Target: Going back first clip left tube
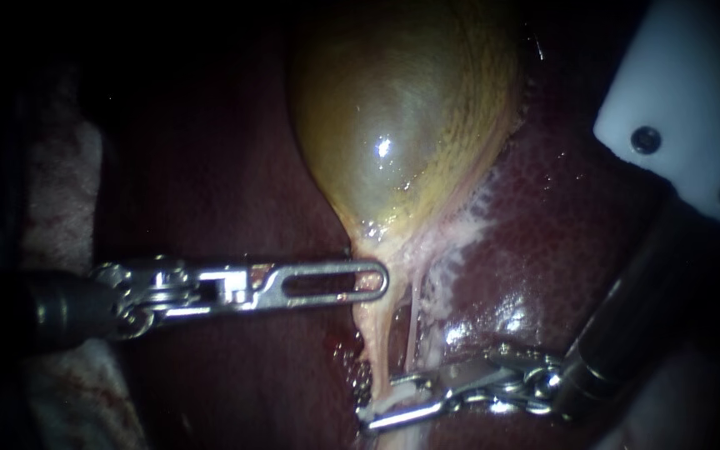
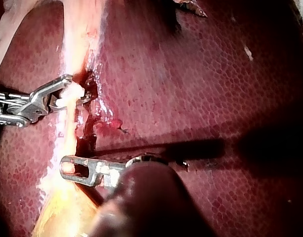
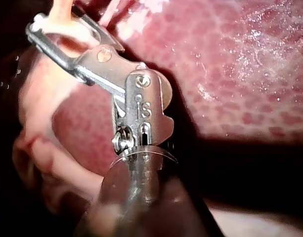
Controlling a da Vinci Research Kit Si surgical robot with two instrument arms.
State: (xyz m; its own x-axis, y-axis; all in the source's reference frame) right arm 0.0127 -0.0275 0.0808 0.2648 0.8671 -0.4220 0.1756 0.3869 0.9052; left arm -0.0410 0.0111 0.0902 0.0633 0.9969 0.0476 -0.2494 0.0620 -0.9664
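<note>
Nearest, the claw of the right instrument [image 1: 381, 407] is seen coming in from the lower right. It is parted, with a gap showing between its two halves. A small white clip [image 2: 67, 95] lies in that gap, set across the left tube [image 1: 381, 346]. Whether either half touches the clip cannot be made out.

The clip is judged to be light and stiff. The tube that carries it is judged to be soft, wet, slippery and easily torn. Neither should be taken hold of for the retreat. The claw would best be drawn out along its own shaft, open enough to clear the clip, so that nothing is dragged sideways. If the tube must be steadied, this is better done higher up, at the gallbladder neck [image 1: 374, 246].

The long axis of the left tube runs from that neck down towards the near edge of the endoscope view, almost straight. The clip is laid crosswise to it. A thinner right tube [image 1: 415, 321] is seen just beside it, running nearly parallel.

Further back, the claw of the left instrument [image 1: 381, 279] is closed flat. Its tip is laid over the edge of the gallbladder neck, which appears to be pinched and held taut.

Beyond it the gallbladder [image 1: 402, 108] swells, yellow-green and glistening, against the dark red liver [image 1: 560, 225].
</note>
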